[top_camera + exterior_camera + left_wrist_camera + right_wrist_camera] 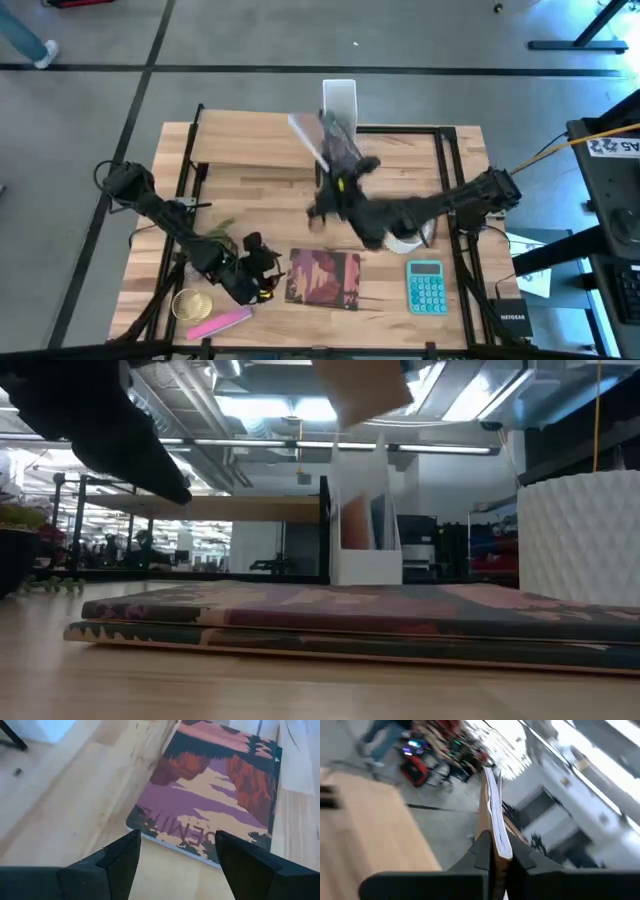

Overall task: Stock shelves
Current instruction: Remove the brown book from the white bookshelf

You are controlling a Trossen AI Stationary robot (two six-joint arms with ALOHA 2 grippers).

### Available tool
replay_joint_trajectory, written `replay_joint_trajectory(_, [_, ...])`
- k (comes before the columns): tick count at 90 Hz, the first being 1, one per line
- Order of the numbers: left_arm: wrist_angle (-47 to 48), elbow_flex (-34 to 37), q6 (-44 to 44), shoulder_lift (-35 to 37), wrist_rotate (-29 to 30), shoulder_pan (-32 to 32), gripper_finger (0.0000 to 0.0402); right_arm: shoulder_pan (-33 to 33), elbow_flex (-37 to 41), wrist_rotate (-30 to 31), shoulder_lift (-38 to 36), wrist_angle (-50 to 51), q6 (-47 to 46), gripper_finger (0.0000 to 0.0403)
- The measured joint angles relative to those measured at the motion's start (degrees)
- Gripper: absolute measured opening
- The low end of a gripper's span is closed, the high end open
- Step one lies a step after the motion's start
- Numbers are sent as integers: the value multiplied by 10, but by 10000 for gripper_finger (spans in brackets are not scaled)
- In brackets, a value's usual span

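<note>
The worktop (250,160) is carrying the shelf (255,140) and, just beside it at the back edge, the white file box (339,100). The right pincer (335,165) is clenching a thin book (315,145) in the air just in front of that box, the book's long axis slanting towards it. Well in front of the box, the left pincer (172,855) is hanging released beside a flat book (324,277).
</note>
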State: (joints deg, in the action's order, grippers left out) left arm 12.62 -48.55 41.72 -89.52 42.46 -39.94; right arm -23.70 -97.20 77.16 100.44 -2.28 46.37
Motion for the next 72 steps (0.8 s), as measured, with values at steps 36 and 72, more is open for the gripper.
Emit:
replay_joint_trajectory(36, [0, -51, -130, 1, 163, -70, 239, -144, -36, -175, 62, 384, -460, 2])
replay_joint_trajectory(72, [5, -55, -132, 1, 188, -65, 239, -89, -378, -402, 271, 877, -765, 2])
